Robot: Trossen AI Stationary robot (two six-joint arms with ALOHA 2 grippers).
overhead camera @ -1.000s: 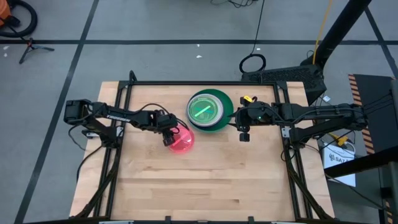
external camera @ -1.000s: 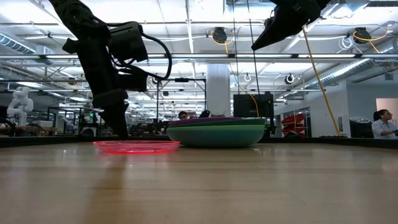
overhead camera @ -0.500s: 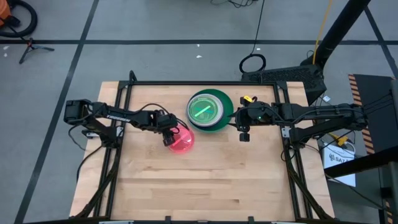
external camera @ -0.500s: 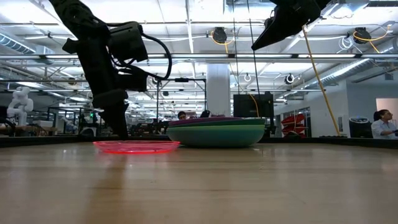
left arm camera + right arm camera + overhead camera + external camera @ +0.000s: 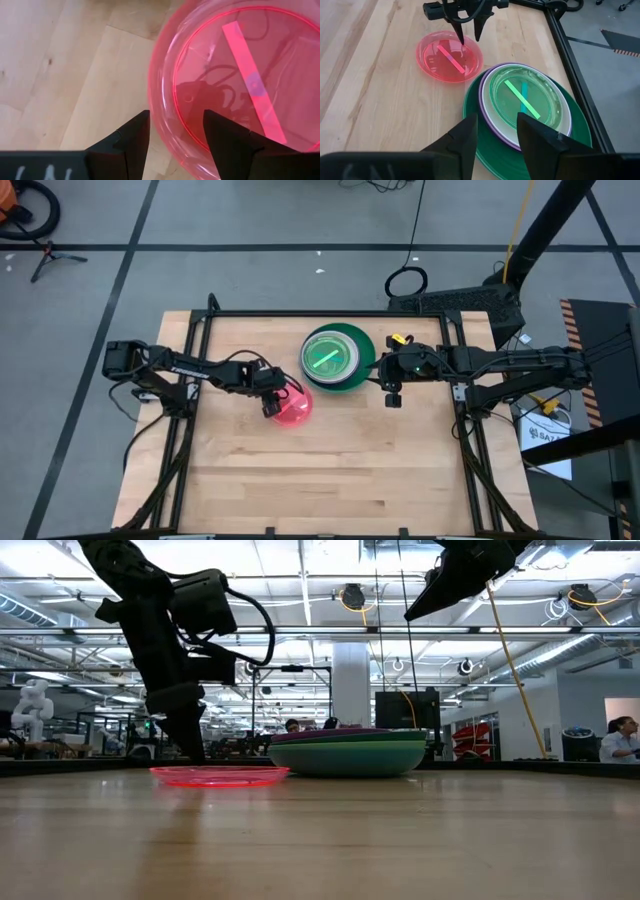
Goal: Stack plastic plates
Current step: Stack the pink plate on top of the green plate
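Overhead, left hand sits at the pink plate, just beside the stack on the worktop. Its wrist view shows fingers apart, straddling the rim; pinch squarely before lifting. Right hand waits, fingers apart, above the stack.

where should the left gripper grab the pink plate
By its raised rim, on the edge facing the left arm. The pink plate lies flat on the table, so only the rim can be pinched. The left gripper, open, already straddles that rim, one finger inside.
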